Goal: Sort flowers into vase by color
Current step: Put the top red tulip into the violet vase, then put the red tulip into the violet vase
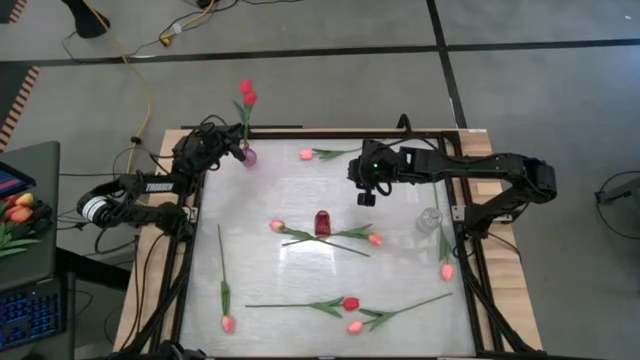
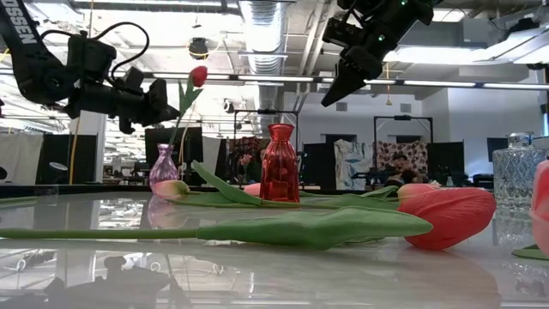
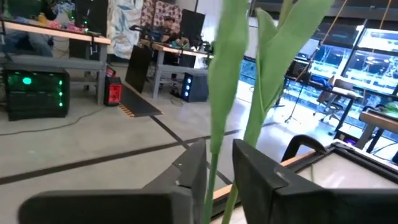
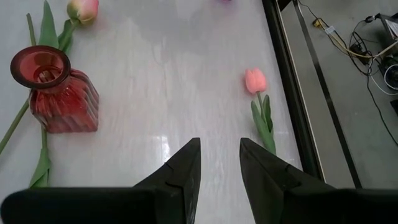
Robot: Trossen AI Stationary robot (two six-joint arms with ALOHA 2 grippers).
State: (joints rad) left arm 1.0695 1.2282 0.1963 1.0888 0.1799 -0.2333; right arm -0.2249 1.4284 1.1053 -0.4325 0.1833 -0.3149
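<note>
Red tulip (image 1: 246, 92) stands upright in the purple vase (image 1: 249, 157); the left gripper (image 3: 214, 171), fingers narrowly parted around its stem, steadies placement. The right gripper (image 4: 219, 163), part-open and empty, hovers above loose flowers (image 1: 325, 236).

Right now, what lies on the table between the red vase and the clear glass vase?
In the high view, one tulip lies between the red vase and the clear glass vase, its pink head pointing toward the glass one.
</note>
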